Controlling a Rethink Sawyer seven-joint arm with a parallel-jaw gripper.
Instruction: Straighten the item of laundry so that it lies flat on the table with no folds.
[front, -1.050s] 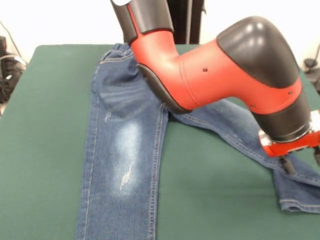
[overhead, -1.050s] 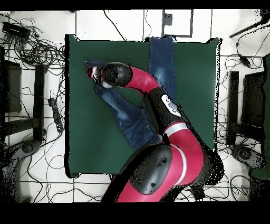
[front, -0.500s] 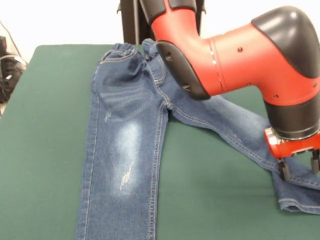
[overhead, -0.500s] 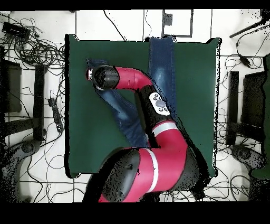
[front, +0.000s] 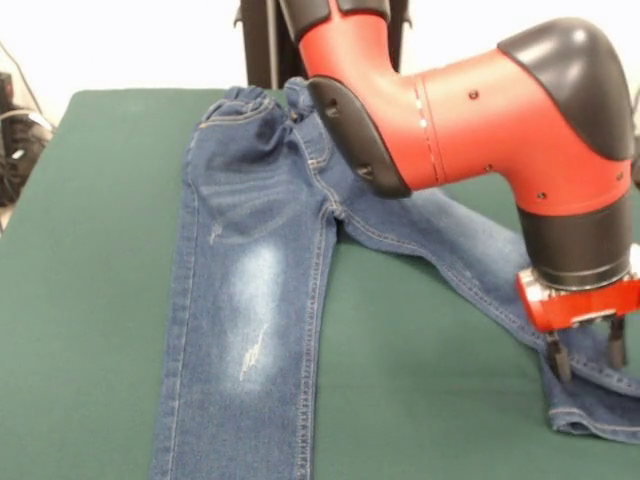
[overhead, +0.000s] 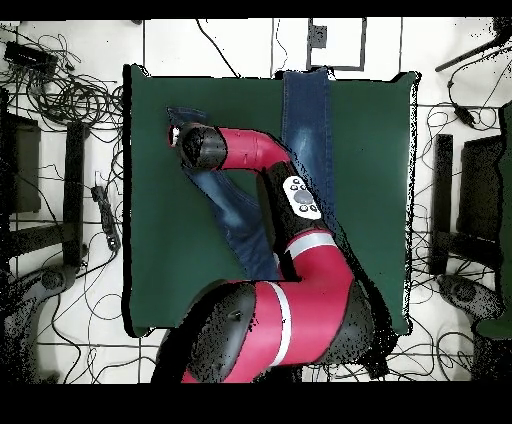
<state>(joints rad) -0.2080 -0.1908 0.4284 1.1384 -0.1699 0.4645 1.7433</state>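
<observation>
Denim, faded blue: small pair of jeans (front: 262, 290) spread on dark green cloth table (front: 90, 300). Black two-fingered gripper (front: 584, 362) parted, fingertips straddling splayed leg near cuff; straight leg well aside.

White tiled floor (overhead: 455, 120), tangled black cables (overhead: 70, 95) on both sides, dark stands (overhead: 40, 190) flanking, white wall (front: 130, 40) behind.

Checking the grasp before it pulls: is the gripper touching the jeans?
Touching: in the front view the open gripper has its fingertips resting on the jeans near the hem.
</observation>
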